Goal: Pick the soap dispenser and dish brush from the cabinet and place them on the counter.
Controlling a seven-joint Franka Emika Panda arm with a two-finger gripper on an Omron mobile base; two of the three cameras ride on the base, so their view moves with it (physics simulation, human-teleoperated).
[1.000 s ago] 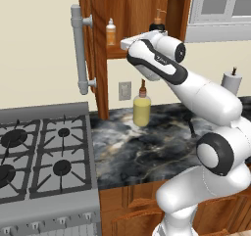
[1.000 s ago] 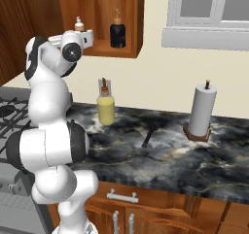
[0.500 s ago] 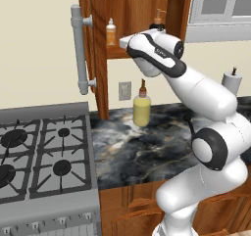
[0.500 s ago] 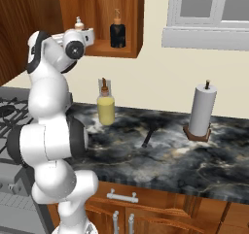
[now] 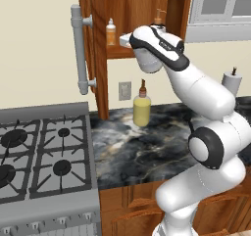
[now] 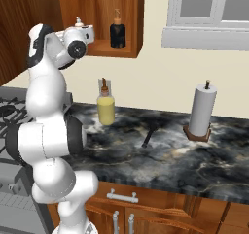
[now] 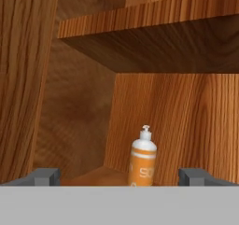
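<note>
**Gripper.** The gripper stands with its jaws fully apart and nothing between them. In the hand view the two tips frame the soap dispenser, an orange-and-white pump bottle standing upright on the cabinet floor, slightly right of the centre line and not yet touched.

**What has changed.** Over the last second the hand has moved a little further towards the open cabinet, with the jaws held wide throughout. Read this as the final approach to the first pick: no grasp has been made, and the bottle is not yet on the counter.

**Other items.**
- A dark pump bottle stands on the same cabinet floor, apart from the orange one.
- A slim dark object lies flat on the counter. It may be the dish brush, but this cannot be confirmed from these views.

**Edges and clearance.**
- An upper shelf overhangs the bottle, so you have limited room to lift it. You will probably need to withdraw it level before lowering it.
- The cabinet's side wall lies close on the hand view's left.
- The open door, with its grey bar handle, stands to the arm's left, beside the withdrawal path.
- Below, a yellow bottle stands by the wall and a paper towel roll stands further right. The dark slab between and in front of them appears open for placing.
</note>
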